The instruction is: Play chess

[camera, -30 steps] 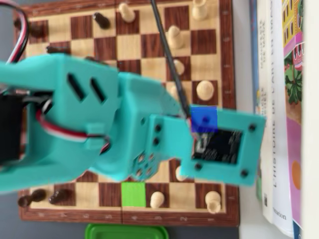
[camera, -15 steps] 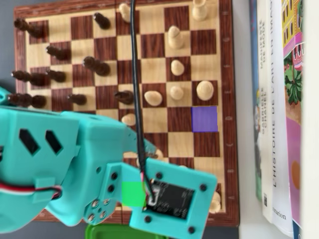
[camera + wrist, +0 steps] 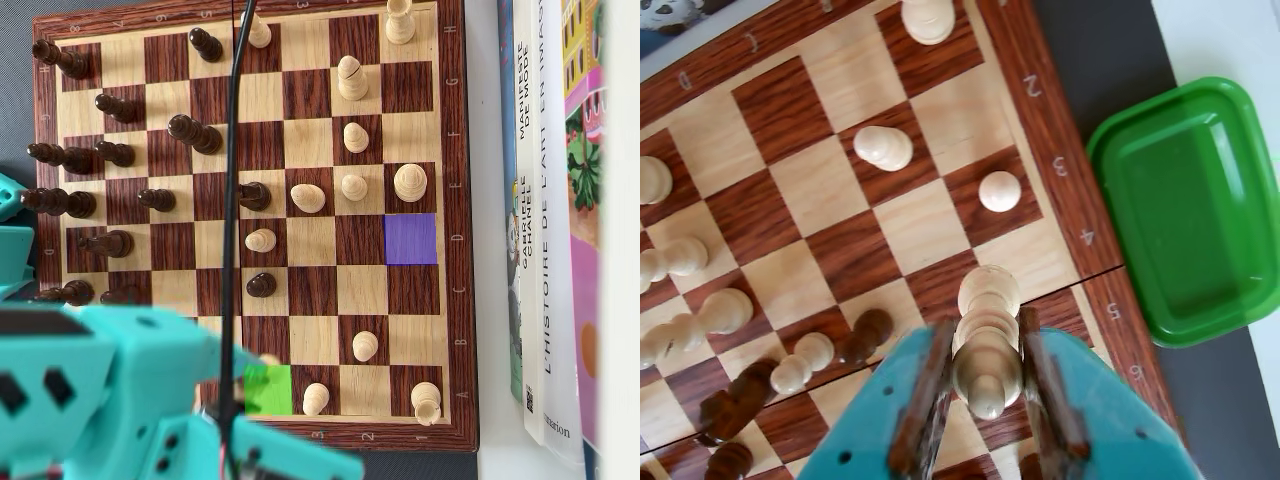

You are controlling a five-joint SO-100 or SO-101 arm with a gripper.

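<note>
Between claw (image 3: 986, 385) fingers, pale turned-wood chess piece (image 3: 987, 345)

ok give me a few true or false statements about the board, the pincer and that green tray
1. The pincer is closed around a light chess piece. True.
2. The green tray holds captured pieces. False: it is empty.
3. The tray sits on the chessboard. False: it lies beside the board, off its numbered edge.
4. In the overhead view one square is tinted purple and empty. True.
5. Every piece on the board is dark. False: light pieces and dark pieces both stand there.
</note>
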